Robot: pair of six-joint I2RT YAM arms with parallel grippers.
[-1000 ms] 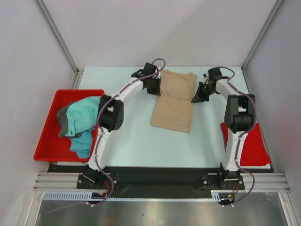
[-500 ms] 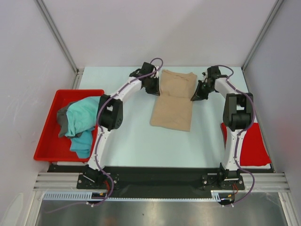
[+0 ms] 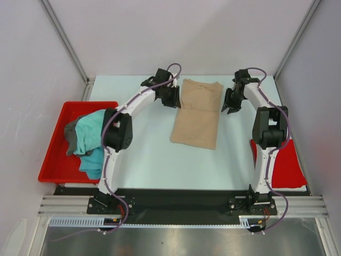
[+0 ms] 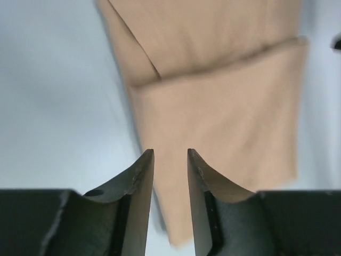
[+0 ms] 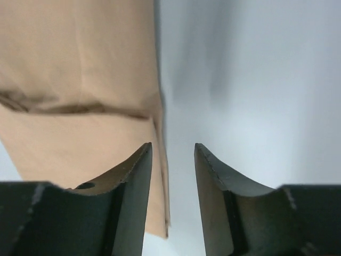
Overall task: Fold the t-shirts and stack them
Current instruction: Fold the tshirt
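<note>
The tan t-shirt (image 3: 198, 114) lies folded into a long strip at the back middle of the table, its near part doubled over. My left gripper (image 3: 173, 97) hovers at its far left edge, open, with cloth (image 4: 224, 96) showing below and between the parted fingers (image 4: 169, 154). At the shirt's far right edge my right gripper (image 3: 229, 105) is open too; the cloth edge (image 5: 80, 80) runs under its left finger, nothing pinched (image 5: 172, 146). A teal t-shirt (image 3: 93, 133) and a dark grey one (image 3: 70, 136) lie crumpled in the red tray.
The red tray (image 3: 58, 160) sits at the table's left edge. A flat red mat (image 3: 290, 165) lies at the right edge beside the right arm. Enclosure walls and metal posts close in the back and both sides.
Both grippers went from shut to open, letting go of the tan shirt's far edges. Each has drawn a little outward and toward the back; the shirt stays flat.
</note>
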